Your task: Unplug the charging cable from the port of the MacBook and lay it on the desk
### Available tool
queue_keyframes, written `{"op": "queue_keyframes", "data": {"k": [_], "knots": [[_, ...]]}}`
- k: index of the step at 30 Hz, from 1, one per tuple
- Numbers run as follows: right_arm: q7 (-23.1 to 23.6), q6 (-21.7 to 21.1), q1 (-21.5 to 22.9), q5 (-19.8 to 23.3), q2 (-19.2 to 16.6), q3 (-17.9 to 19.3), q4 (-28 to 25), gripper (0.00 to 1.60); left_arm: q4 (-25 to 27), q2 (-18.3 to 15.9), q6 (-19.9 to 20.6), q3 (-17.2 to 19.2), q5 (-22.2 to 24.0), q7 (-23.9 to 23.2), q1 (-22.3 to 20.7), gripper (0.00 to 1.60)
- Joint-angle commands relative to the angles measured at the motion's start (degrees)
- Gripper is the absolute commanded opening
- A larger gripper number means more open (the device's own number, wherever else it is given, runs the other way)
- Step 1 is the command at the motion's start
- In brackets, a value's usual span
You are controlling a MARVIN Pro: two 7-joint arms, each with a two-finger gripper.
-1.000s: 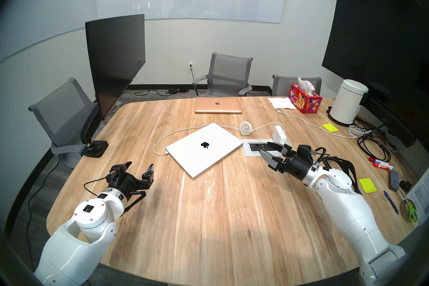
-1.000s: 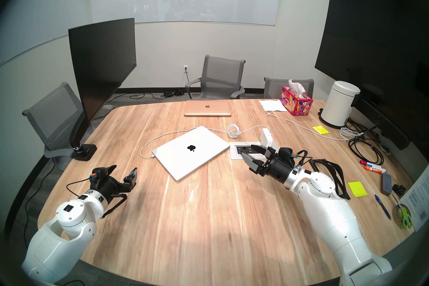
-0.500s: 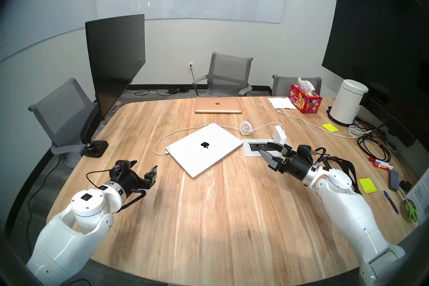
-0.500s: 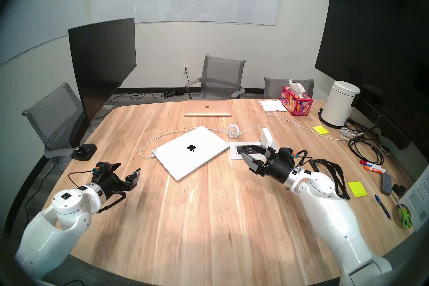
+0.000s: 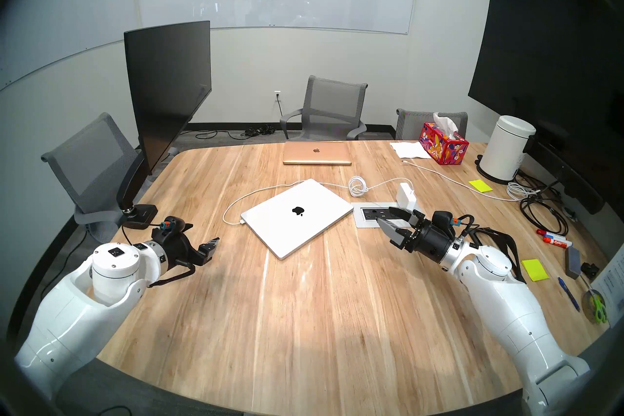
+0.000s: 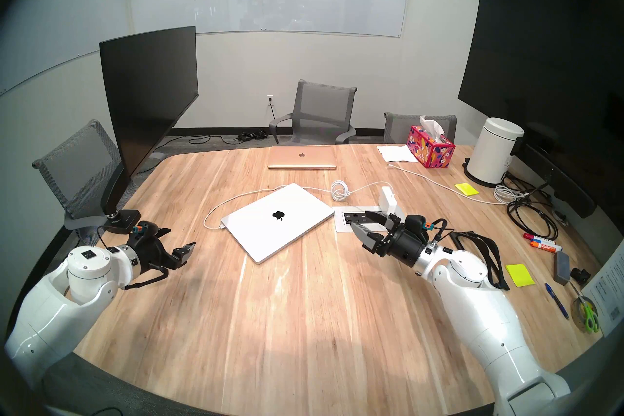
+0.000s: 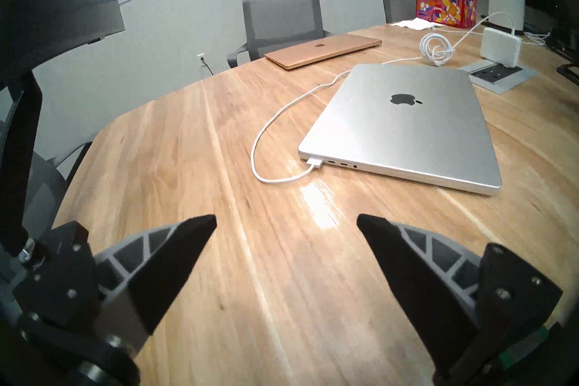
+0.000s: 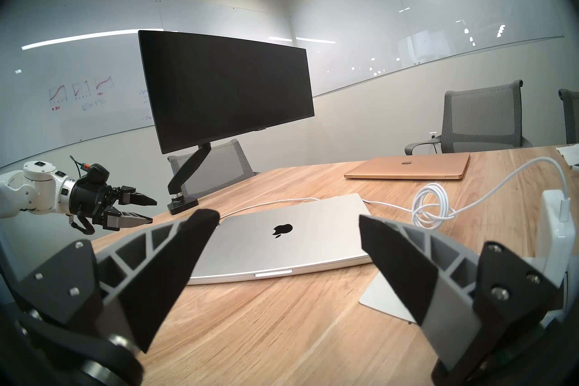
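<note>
charging cable (image 7: 314,162) plugged into the silver macbook (image 5: 297,214) on the wooden surface (image 5: 304,320); left hand (image 5: 201,234) and right hand (image 5: 386,215) flank the macbook, both wide open, empty.

In the right wrist view, the power brick (image 8: 560,238) beside the right gripper (image 8: 286,224) is cut off by the dark rim.
</note>
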State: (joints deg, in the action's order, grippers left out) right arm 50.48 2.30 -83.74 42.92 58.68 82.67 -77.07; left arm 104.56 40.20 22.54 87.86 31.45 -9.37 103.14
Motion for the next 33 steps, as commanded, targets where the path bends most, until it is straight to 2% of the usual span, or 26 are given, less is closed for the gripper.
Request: {"op": "queue_keyframes", "data": {"k": [1,4,10,23,26,33], "knots": [[0.0,0.0,0.5,0.2,-0.1,0.3,-0.7,1.60,-1.8,-4.3,0.6,-0.9,0.2,-7.0,-6.6,1.60],[0.0,0.0,0.5,0.2,-0.1,0.3,-0.7,1.60,-3.5,-5.9,-0.4,-2.4,-0.9,-10.6,-8.6,1.60],[0.0,0.0,0.5,0.1,-0.1,0.3,-0.6,1.60,-7.4,-6.1,-1.9,-4.6,-3.4,-16.4,-12.4,1.60],[0.1,0.0,0.6,0.1,-0.1,0.4,-0.6,1.60,-12.0,-3.1,-1.6,-6.6,-7.4,-22.1,-19.5,1.60],[0.1,0.0,0.6,0.1,-0.1,0.4,-0.6,1.60,-14.1,-1.9,-2.0,-8.1,-8.5,-25.4,-22.4,1.60],[0.1,0.0,0.6,0.1,-0.1,0.4,-0.6,1.60,-17.2,0.2,-1.9,-8.9,-8.9,-31.0,-25.5,1.60]]}}
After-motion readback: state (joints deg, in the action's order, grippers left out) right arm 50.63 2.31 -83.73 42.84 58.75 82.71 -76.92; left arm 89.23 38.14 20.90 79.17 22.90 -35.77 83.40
